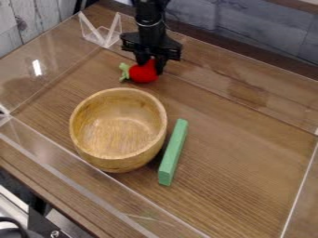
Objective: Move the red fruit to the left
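The pincer (151, 56) is closed on the red fruit (143, 72) — probably so it can be carried left without rolling.

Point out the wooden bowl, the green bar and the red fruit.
Wooden bowl (82, 128): camera view, on its left rim.
Green bar (173, 152): camera view, on its middle.
Red fruit (143, 74): camera view, on its red body.

Red fruit (144, 72), plain tan bowl (118, 130), green bar (173, 152).
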